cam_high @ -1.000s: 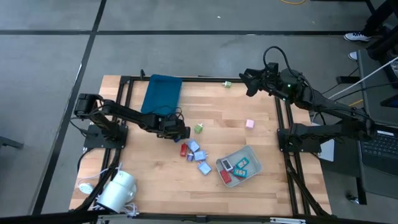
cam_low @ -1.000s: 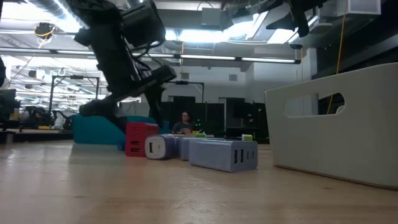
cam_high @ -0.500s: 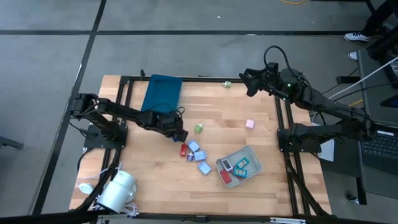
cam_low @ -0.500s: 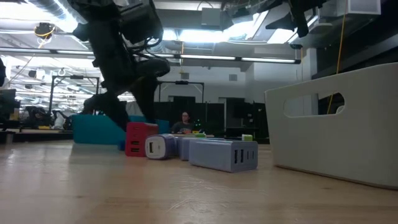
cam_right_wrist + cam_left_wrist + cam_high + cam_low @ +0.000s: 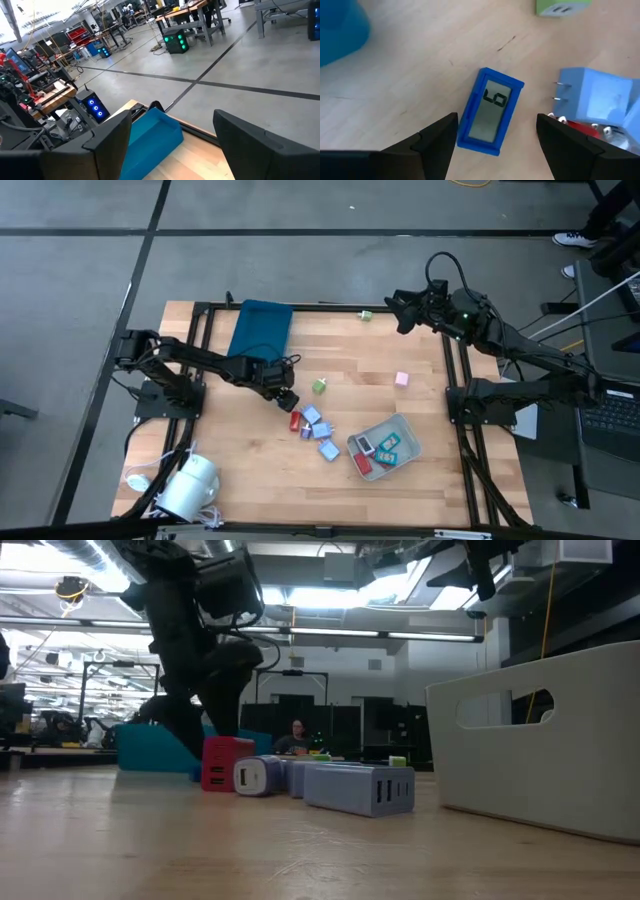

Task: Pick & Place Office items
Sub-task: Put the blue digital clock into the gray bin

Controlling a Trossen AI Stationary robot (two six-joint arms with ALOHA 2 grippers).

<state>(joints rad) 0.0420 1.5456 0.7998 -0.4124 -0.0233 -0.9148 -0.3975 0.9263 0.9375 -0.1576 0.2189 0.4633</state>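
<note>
Left gripper (image 5: 492,131) low over the table, fingers spread wide and empty, straddling a small blue block with a grey display (image 5: 490,110) reading a digit. In the left wrist view the block's long axis runs from between the fingers outward, tilted slightly off the fingers' line; it lies flat, display up, clear of both fingers. In the high view the left gripper (image 5: 284,396) sits just beside the cluster of office items: red block (image 5: 295,421) and light blue blocks (image 5: 318,427) near table centre. Light blue plug block (image 5: 600,97) with metal prongs pointing toward the blue block, near it but not touching. Green block (image 5: 319,386) apart, pink block (image 5: 402,379) further off toward the right arm's side. Pale grey tray (image 5: 405,430) holds several items. Dark teal tray (image 5: 262,328) at the far edge. Right gripper (image 5: 401,310) waits raised over the far right corner, fingers apart and empty in the right wrist view.
</note>
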